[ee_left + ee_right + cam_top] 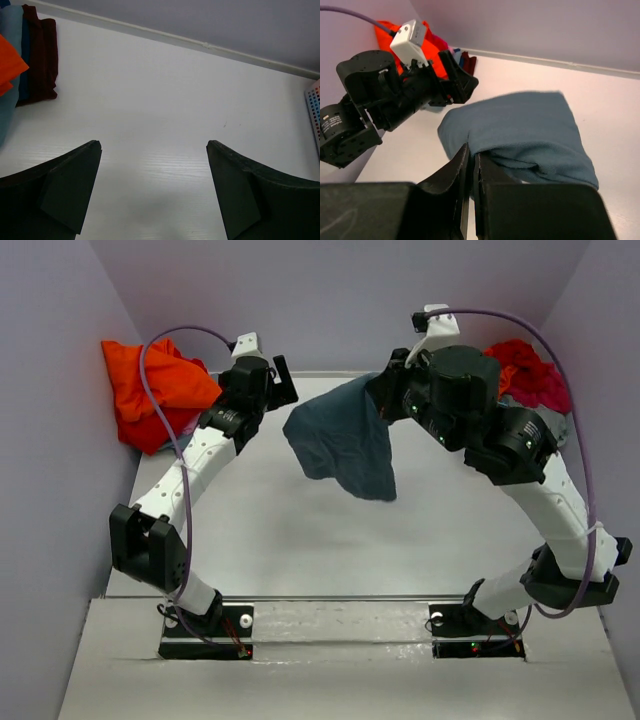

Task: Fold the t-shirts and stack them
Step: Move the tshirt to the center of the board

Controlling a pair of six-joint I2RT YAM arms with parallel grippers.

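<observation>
So, the right hand (471, 150) was clenched tight on one edge of the slate-blue t-shirt (345, 445), holding it up off the worktop (300, 550) over the far middle. From that pinch the cloth hung bunched, its long run dropping down and spreading toward the left arm's side. The left hand (278, 380) hovered just beside the shirt's free edge, spread wide open with nothing in it, and not touching the cloth as far as I could tell. My guess: it was the obvious one to grab that loose edge, reaching sideways to its right. The orange shirts (150, 390) sat heaped far left, the red shirts (525, 375) far right.
</observation>
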